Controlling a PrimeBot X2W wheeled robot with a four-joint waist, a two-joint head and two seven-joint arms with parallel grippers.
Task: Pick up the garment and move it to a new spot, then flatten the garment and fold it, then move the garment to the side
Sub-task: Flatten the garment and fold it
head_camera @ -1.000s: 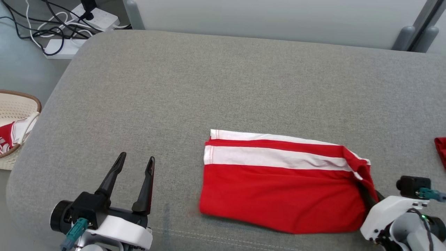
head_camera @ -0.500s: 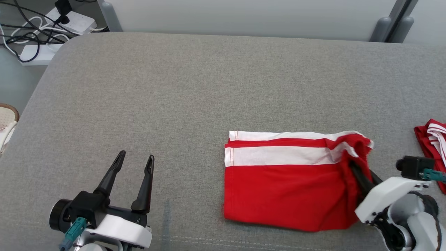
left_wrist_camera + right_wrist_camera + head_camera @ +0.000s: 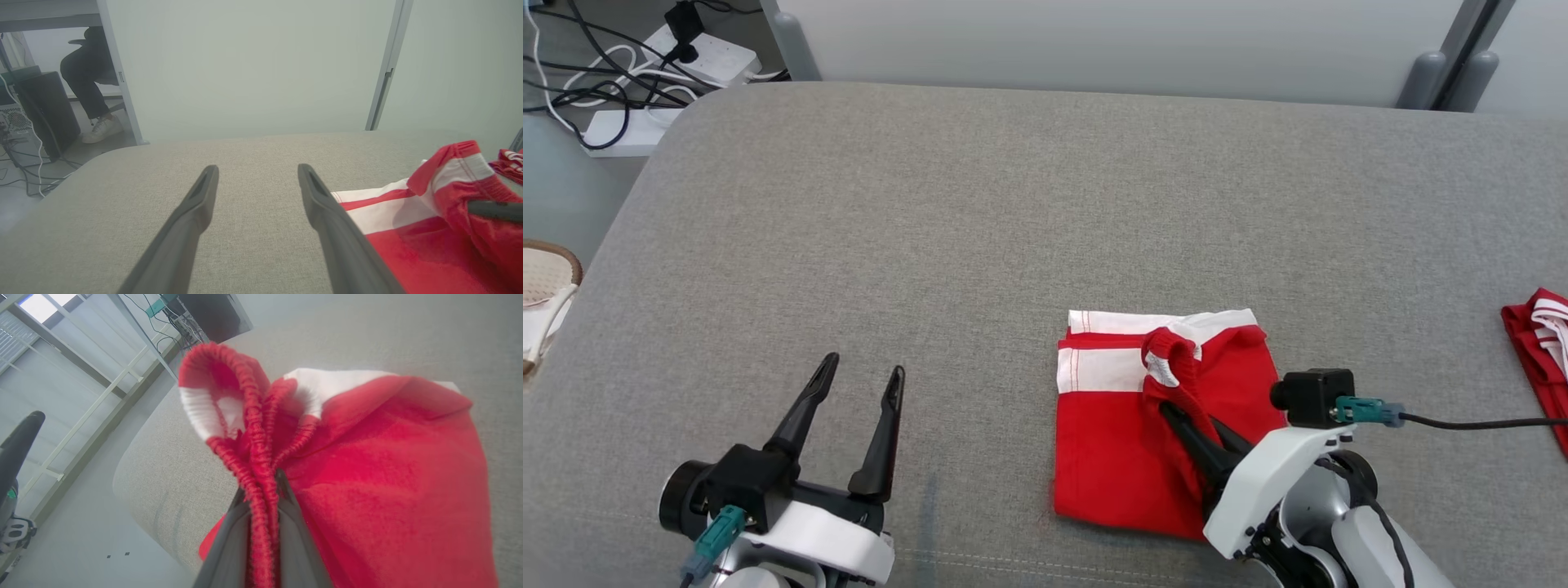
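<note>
Garment (image 3: 1107, 457): red with white bands, partly folded, lying near the front edge of the grey padded surface (image 3: 980, 204), right of centre. Right gripper (image 3: 1170, 408): clamped on the bunched elastic waistband (image 3: 255, 428), raised above the cloth. Left gripper (image 3: 863, 367): fingers spread apart over the surface, near the front left corner.

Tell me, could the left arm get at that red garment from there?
Probably yes: only bare grey cushion lies between the left arm and the garment, and its jaws stand open. The right arm's jaws pinch its elastic edge.
</note>
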